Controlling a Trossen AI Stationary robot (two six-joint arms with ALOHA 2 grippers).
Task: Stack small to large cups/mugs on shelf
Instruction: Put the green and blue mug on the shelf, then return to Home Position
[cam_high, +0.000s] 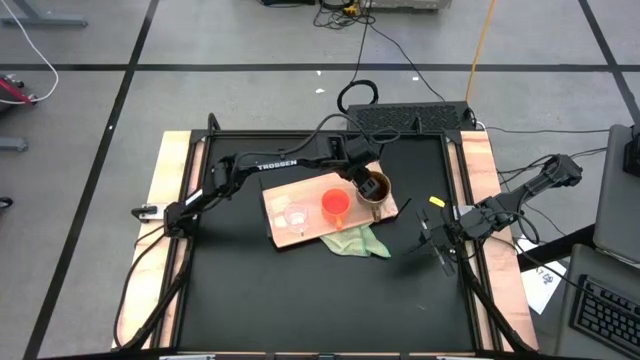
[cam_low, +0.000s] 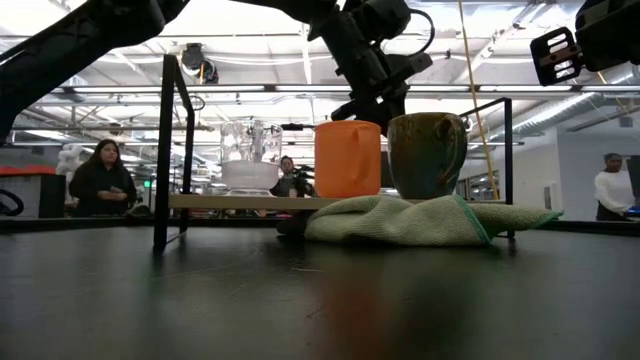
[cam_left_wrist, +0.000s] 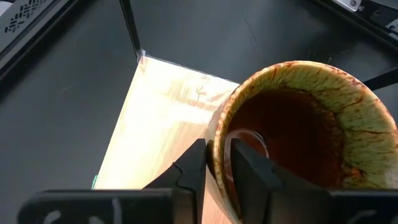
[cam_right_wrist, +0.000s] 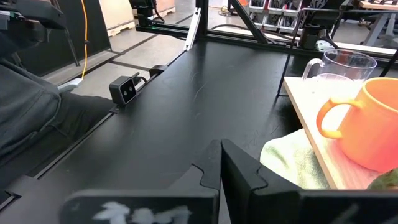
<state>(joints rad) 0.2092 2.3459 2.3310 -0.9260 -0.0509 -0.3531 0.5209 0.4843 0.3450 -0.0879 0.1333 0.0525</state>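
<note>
The olive-brown mug (cam_high: 376, 188) stands at the right end of the light-wood board (cam_high: 300, 190), dark inside up; the low view shows the olive-brown mug (cam_low: 427, 155) upright. My left gripper (cam_left_wrist: 216, 149) is at its rim, reaching over from the far left. The orange mug (cam_high: 335, 205) stands on its base mid-board. The clear glass cup (cam_high: 295, 215) stands near the board's left end. My right gripper (cam_right_wrist: 221, 160) hovers shut over the table to the right of the board, touching nothing. My left gripper pinches the olive-brown mug's wall at the rim (cam_left_wrist: 219, 132), one finger (cam_left_wrist: 252, 171) inside the hollow and one finger (cam_left_wrist: 191, 169) outside. The fingers come from above, slanting down. The mug is upright with its base at board level (cam_low: 425, 195).
A pale green cloth (cam_high: 356, 240) lies crumpled against the board's near right edge. A yellow item (cam_high: 437, 202) lies on the table's right part. A black frame post (cam_low: 167, 150) stands left. People stand in the room behind. Bare black table lies toward the near edge.
</note>
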